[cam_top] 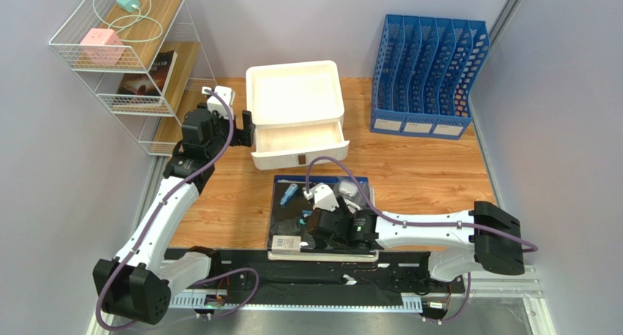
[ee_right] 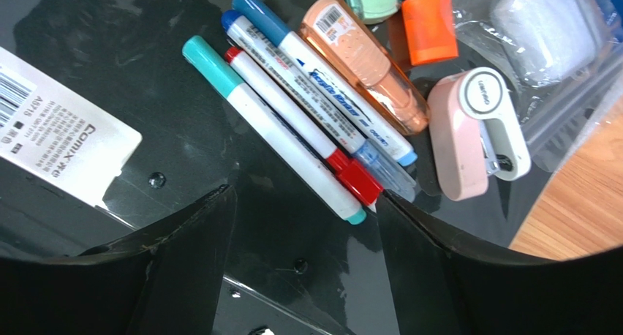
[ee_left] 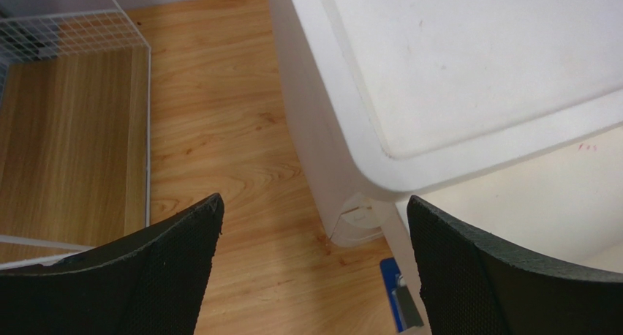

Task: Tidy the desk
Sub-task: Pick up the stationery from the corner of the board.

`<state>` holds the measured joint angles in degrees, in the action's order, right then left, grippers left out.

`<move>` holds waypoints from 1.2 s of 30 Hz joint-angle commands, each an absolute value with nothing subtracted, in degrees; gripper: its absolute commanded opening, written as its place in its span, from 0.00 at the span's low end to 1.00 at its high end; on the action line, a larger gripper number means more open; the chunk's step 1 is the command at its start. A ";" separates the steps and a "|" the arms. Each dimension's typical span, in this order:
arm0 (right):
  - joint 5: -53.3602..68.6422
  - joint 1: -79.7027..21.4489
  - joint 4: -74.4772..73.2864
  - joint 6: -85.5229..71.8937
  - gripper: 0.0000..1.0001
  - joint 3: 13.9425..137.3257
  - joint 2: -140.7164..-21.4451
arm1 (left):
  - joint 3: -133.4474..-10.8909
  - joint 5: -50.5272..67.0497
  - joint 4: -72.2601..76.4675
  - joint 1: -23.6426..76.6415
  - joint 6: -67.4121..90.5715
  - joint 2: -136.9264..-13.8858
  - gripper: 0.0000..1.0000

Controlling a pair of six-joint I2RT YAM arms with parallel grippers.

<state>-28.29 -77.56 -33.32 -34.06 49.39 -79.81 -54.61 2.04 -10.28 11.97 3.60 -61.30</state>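
The desk (cam_top: pixel 409 167) is a light wooden top. On its near middle lies a black folder (ee_right: pixel 110 50) carrying teal (ee_right: pixel 270 126), red (ee_right: pixel 292 119) and blue (ee_right: pixel 322 79) markers, an orange correction tape (ee_right: pixel 365 64) and a pink stapler (ee_right: pixel 475 134). My right gripper (ee_right: pixel 307 192) hovers low over the folder (cam_top: pixel 292 218), open, nothing between its fingers; the markers' lower ends lie just off its right fingertip. My left gripper (ee_left: pixel 314 203) is open and empty above bare wood, at the left front corner of the white drawer unit (ee_left: pixel 439 79).
The drawer unit (cam_top: pixel 296 93) has its lower drawer (cam_top: pixel 300 139) pulled out. A blue file rack (cam_top: pixel 428 75) stands at the back right. A white wire shelf (cam_top: pixel 124 50) with a pink box, cable and book fills the back left. A bagged item (ee_right: pixel 541 28) lies beside the stapler.
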 commanded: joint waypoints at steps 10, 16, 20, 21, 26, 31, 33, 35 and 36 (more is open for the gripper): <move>-26.72 -77.87 -26.98 -32.26 0.69 49.13 -81.74 | -47.37 4.75 -9.06 11.69 0.70 -63.72 1.00; -28.03 -77.87 -26.63 -31.55 0.67 47.91 -81.91 | -47.20 5.45 -9.40 10.55 0.53 -61.18 0.99; -27.69 -77.87 -26.02 -31.99 0.64 46.93 -82.44 | -49.74 7.03 -11.95 9.41 0.62 -58.01 1.00; -27.51 -77.87 -25.58 -32.08 0.64 46.76 -82.79 | -50.62 7.29 -12.21 9.32 0.70 -56.96 1.00; -25.67 -77.87 -24.70 -33.04 0.58 45.53 -83.41 | -52.38 9.22 -13.80 9.23 2.02 -55.20 0.99; -24.87 -77.96 -25.22 -33.57 0.47 45.70 -83.06 | -55.10 10.90 -14.58 9.23 3.07 -54.93 1.00; -24.87 -77.96 -25.58 -33.84 0.40 45.62 -82.71 | -57.29 11.60 -15.64 9.23 3.16 -54.93 1.00; -24.96 -78.05 -25.84 -34.10 0.35 45.62 -82.09 | -58.01 12.04 -16.52 8.79 3.60 -54.32 0.99; -24.87 -78.05 -26.01 -34.19 0.33 45.53 -81.83 | -57.66 12.65 -16.61 8.44 3.86 -53.10 1.00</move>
<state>-26.15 -77.56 -24.53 -33.26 46.70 -82.39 -54.54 10.20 -15.51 9.50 2.76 -55.70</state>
